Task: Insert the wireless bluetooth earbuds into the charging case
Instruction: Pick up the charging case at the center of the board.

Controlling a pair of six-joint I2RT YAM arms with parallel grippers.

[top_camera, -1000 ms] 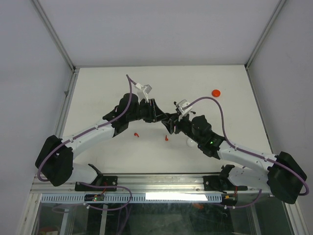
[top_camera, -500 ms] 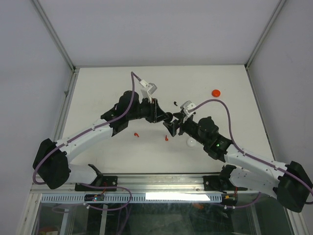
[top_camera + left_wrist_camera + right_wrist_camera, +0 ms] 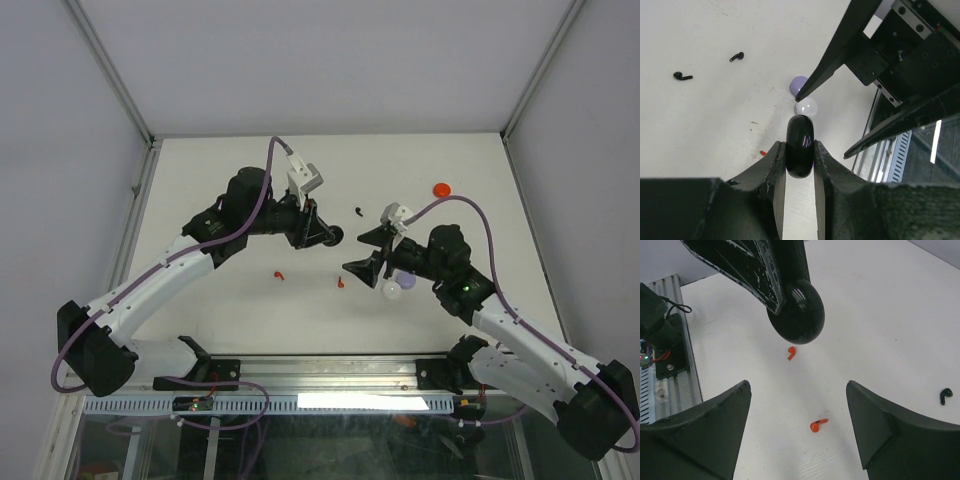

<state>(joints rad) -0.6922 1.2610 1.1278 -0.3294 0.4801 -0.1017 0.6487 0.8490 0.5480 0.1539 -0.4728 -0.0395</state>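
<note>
Partly hidden between left jaws: black case (image 3: 800, 152), possibly closed.

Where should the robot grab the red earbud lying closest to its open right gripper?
Probably around the middle, where the stem meets the fat head, coming straight down from above. The red earbud lies flat on the table, so only its long sides are free for the right gripper to pinch.

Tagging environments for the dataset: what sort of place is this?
Probably a lab test cell: white table enclosed by plain panels on aluminium posts, with a cable rail along the near edge.
</note>
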